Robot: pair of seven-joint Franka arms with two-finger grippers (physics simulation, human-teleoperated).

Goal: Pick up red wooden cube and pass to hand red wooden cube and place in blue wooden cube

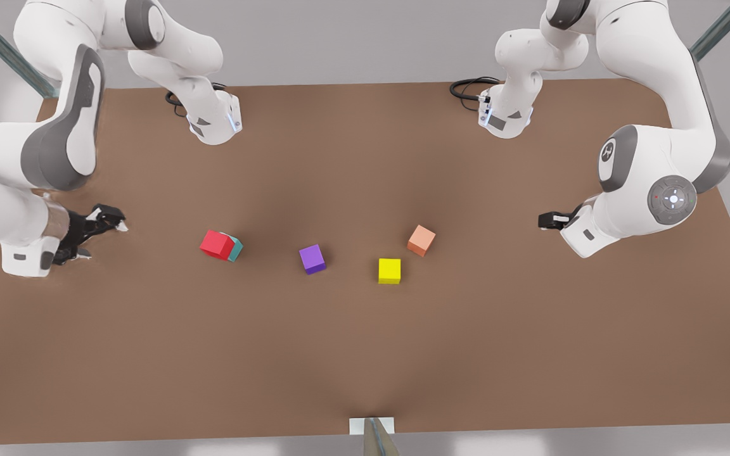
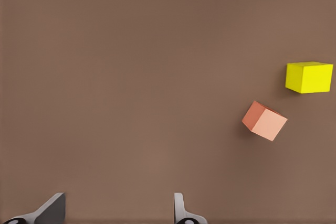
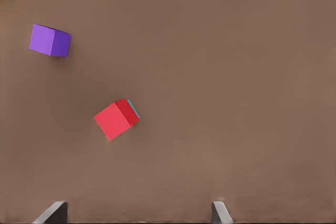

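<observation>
The red wooden cube (image 1: 216,244) (image 3: 112,120) sits on top of the blue wooden cube (image 1: 236,249) (image 3: 134,108), a teal cube of which just a thin edge peeks out from under it. Both grippers are open and hold nothing. My right gripper (image 1: 106,223) (image 3: 137,208) hovers at the front view's left, well apart from the stacked pair. My left gripper (image 1: 550,220) (image 2: 118,203) hangs at the front view's right, off to the side of the orange cube (image 1: 421,240) (image 2: 264,120).
A purple cube (image 1: 312,259) (image 3: 50,40) and a yellow cube (image 1: 389,270) (image 2: 309,76) lie on the brown table (image 1: 365,354) between the stack and the orange cube. Both arm bases stand at the far edge.
</observation>
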